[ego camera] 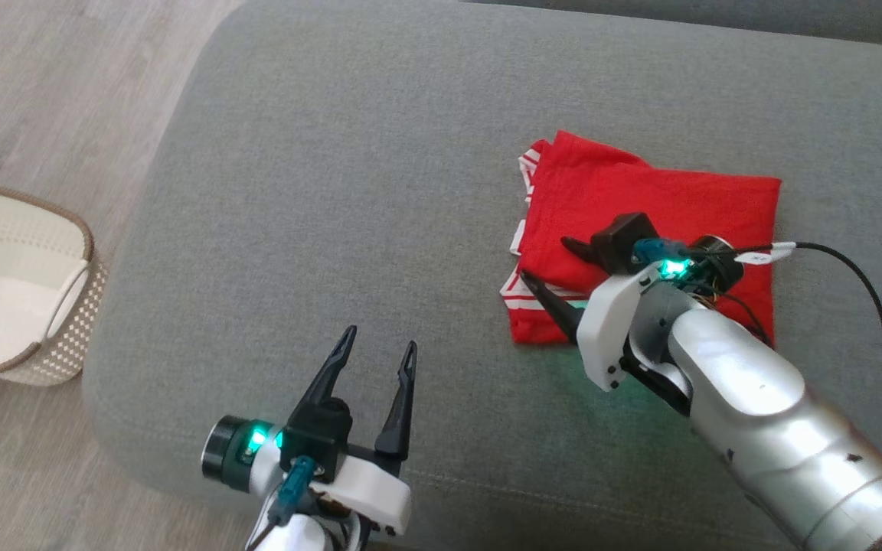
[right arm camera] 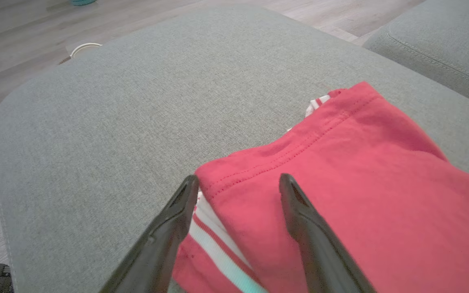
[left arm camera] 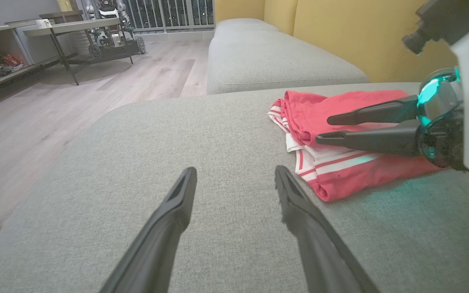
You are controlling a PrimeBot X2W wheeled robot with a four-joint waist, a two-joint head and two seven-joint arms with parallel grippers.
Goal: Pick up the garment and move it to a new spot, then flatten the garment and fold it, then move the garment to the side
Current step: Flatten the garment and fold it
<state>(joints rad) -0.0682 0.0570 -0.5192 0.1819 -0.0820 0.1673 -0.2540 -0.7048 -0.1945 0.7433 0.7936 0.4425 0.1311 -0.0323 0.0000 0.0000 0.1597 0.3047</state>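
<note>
Garment (ego camera: 663, 222) folded, ctr-right of frame on grey cushion (ego camera: 380, 153).
R gripper (ego camera: 544, 260) nearer, jaws apart over its left edge, clamping nothing; L gripper (ego camera: 380, 338) apart too, lower ctr, well off. Long axis runs left-right; bare cushion to the left, basket (ego camera: 93, 252) past the edge.

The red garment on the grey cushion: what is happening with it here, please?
A two-armed robot is working on a red garment, which lies folded on a grey sofa cushion. Its right fingers are open and reach over the garment's left edge, gripping nothing. Its left fingers are open too, over bare cushion nearer the robot. A white basket stands on the floor to the left.
</note>
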